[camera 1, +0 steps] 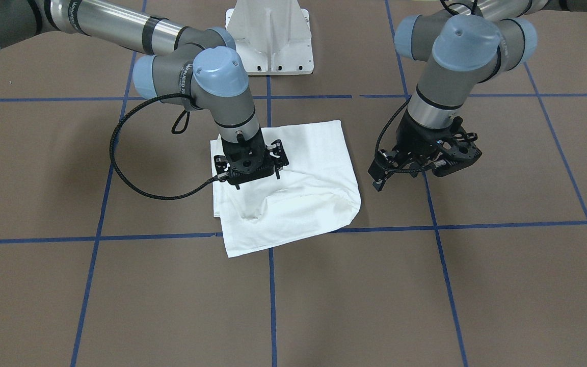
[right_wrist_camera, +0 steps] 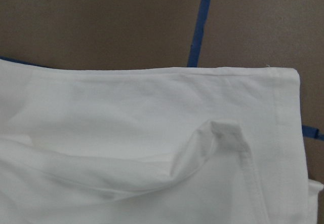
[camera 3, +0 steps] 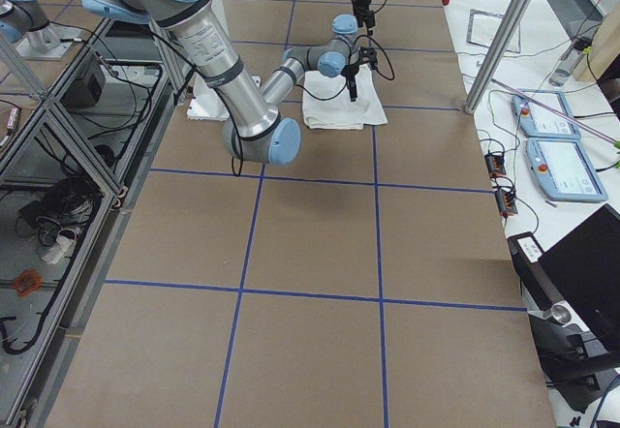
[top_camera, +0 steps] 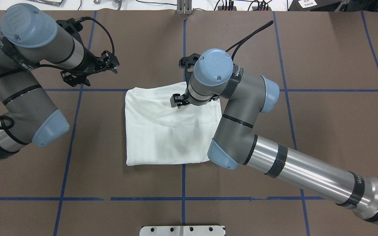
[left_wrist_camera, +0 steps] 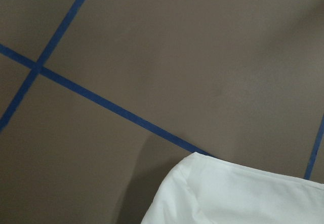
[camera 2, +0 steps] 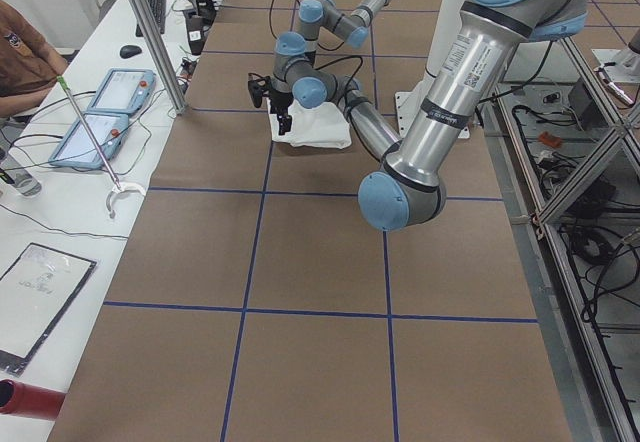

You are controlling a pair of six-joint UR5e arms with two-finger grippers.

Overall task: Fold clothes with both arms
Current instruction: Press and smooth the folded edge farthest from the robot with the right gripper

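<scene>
Right arm [top_camera: 294, 167] overhanging folded T-shirt [top_camera: 156, 131], pedestal [camera 1: 270, 41] behind

Plain white T-shirt [top_camera: 162, 131] on my brown worktop [top_camera: 333, 131], which I see gridded by blue tape lines [top_camera: 183, 183]; left arm [top_camera: 21, 98] and right arm [top_camera: 241, 108] grey with light-blue caps [top_camera: 213, 67].

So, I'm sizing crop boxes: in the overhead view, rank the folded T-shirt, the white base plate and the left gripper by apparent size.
1. Folded white T-shirt, clearly largest.
2. The left gripper.
3. The white base plate, only a strip showing.
</scene>
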